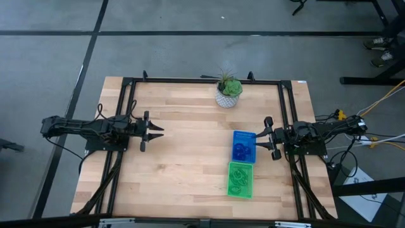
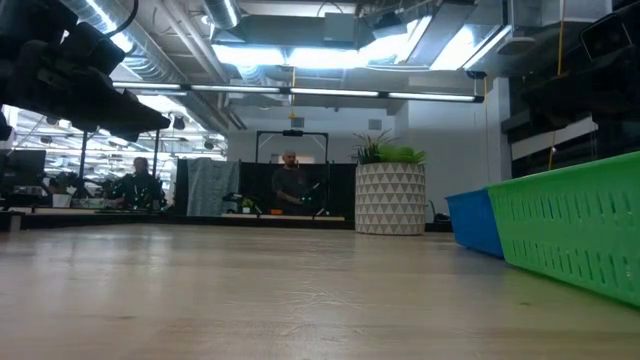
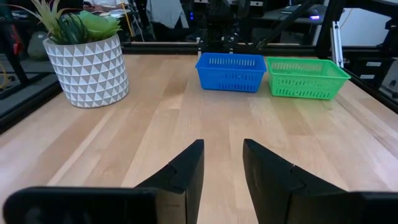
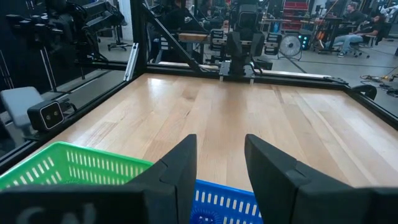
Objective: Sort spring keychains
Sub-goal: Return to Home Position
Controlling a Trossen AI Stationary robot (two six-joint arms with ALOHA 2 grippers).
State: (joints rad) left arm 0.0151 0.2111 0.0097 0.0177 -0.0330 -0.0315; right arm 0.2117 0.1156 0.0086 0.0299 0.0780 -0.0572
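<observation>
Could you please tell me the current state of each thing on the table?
left pincer: open, empty.
right pincer: open, empty, beside the blue tray.
blue tray: upright, holding blue spring keychains.
green tray: upright, holding green spring keychains.
potted plant: upright.

Spring keychains (image 1: 241, 151) in colour-matched trays (image 1: 244, 133)

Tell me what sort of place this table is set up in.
Probably a robotics lab or workshop: exposed ceiling ducts and strip lights, a person standing behind among other equipment, and the left gripper and right gripper parked at the sides of the wooden table.
</observation>
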